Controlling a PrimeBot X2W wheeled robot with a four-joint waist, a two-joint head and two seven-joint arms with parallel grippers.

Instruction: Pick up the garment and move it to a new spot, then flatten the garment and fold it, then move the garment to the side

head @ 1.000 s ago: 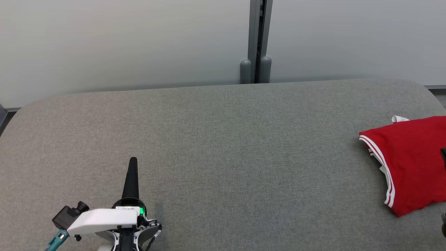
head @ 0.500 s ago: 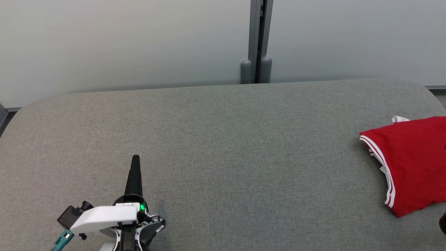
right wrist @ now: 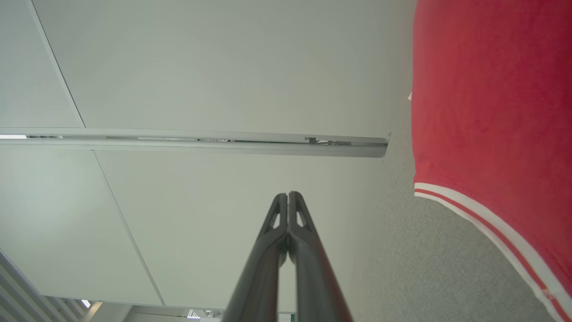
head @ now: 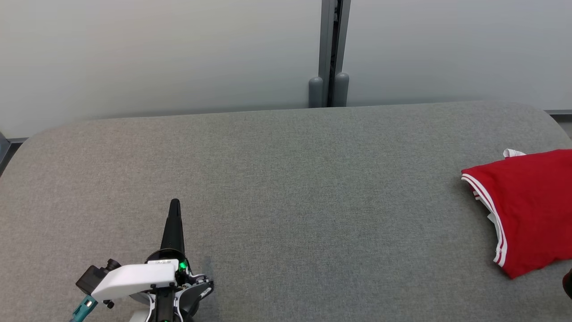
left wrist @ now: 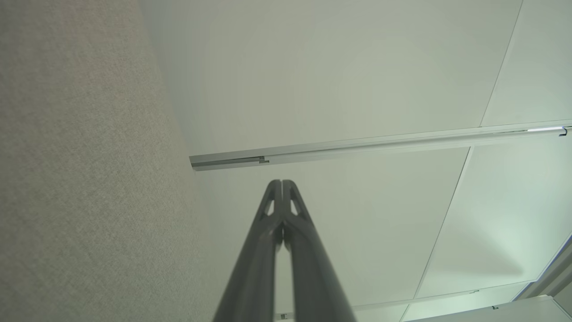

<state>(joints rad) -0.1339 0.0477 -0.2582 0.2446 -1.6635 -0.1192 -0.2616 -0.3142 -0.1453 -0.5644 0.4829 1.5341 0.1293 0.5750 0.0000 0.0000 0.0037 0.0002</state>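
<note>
My right pincer [right wrist: 288, 195], tips together and empty, has drawn back from the folded red jersey with white-striped trim [head: 527, 205] at three o'clock on the grey fabric counter [head: 286, 179]; left pincer [head: 174, 204] likewise together. Task looks done.

The head camera sits high on the near side and looks down over the grey table [head: 286, 188] to the pale wall [head: 156, 53] at the far side. Both wrist cameras lie low by the table top, tipped sideways, facing that same wall. All three views share the wall's grey post [head: 329, 49]. The right wrist camera is very near the red garment [right wrist: 482, 98] at the table's right.
</note>
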